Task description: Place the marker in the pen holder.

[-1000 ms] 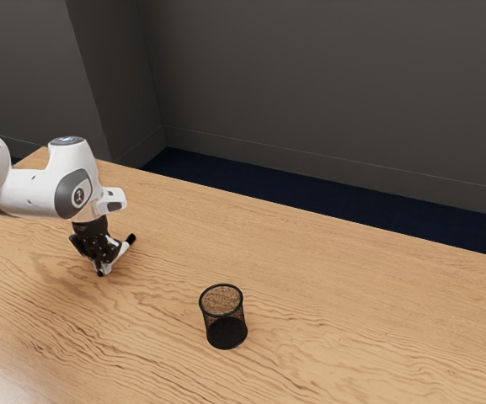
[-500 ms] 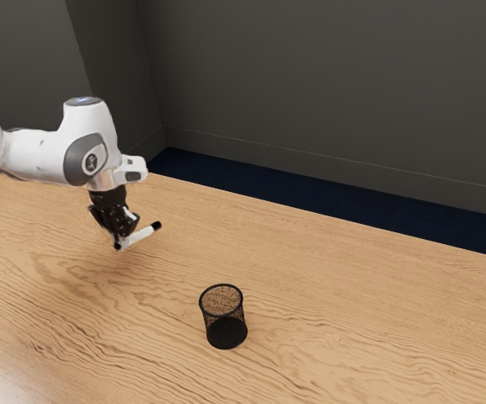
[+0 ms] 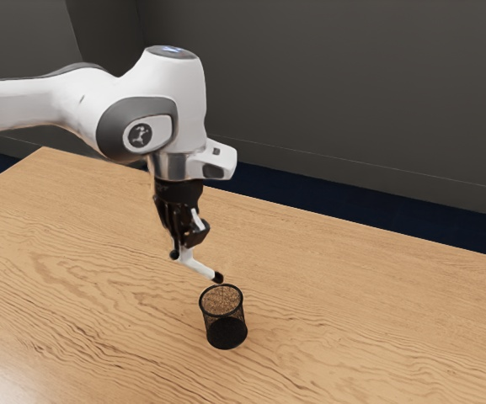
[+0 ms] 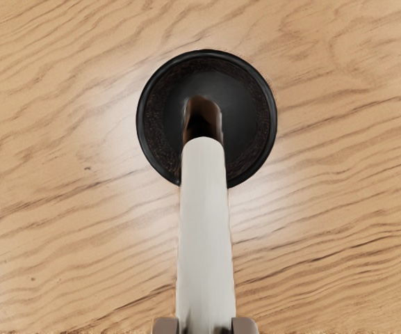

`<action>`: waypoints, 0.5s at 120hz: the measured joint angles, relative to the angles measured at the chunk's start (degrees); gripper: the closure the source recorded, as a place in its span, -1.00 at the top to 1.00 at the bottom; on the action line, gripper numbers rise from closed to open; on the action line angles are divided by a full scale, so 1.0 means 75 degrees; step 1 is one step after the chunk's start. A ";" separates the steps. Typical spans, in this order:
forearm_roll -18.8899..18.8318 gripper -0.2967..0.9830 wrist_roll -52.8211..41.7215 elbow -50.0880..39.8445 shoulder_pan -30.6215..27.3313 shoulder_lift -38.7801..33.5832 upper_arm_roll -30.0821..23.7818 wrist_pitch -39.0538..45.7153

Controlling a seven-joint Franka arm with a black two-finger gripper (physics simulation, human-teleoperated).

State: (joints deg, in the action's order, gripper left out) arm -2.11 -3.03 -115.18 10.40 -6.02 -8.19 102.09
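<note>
I have the marker [image 3: 198, 267] pinched in the claw [image 3: 184, 250], a fingertip against either side of its white barrel. It's aslant in the air, its dark end sloping down toward the exterior view's right, near the rim of the pen holder [image 3: 226, 333]. From the wrist view I see that end across the holder's round mouth. The black mesh holder stands upright on the wooden table [image 3: 352, 295], with a grey wall [image 3: 327, 93] on the far side.

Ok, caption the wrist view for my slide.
Gripper shut on the white marker, its dark end seen against the round pen holder.
</note>
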 joint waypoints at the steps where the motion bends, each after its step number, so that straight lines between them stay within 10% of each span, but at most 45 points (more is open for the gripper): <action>1: 0.0004 -0.58 0.0022 0.0036 0.0018 0.0031 -0.0006 -0.0030; 60: -0.0002 -0.56 0.0838 0.1374 0.0436 0.1281 -0.0027 -0.0681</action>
State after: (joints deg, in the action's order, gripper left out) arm -2.12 3.26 -104.87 13.67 3.58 -8.39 96.98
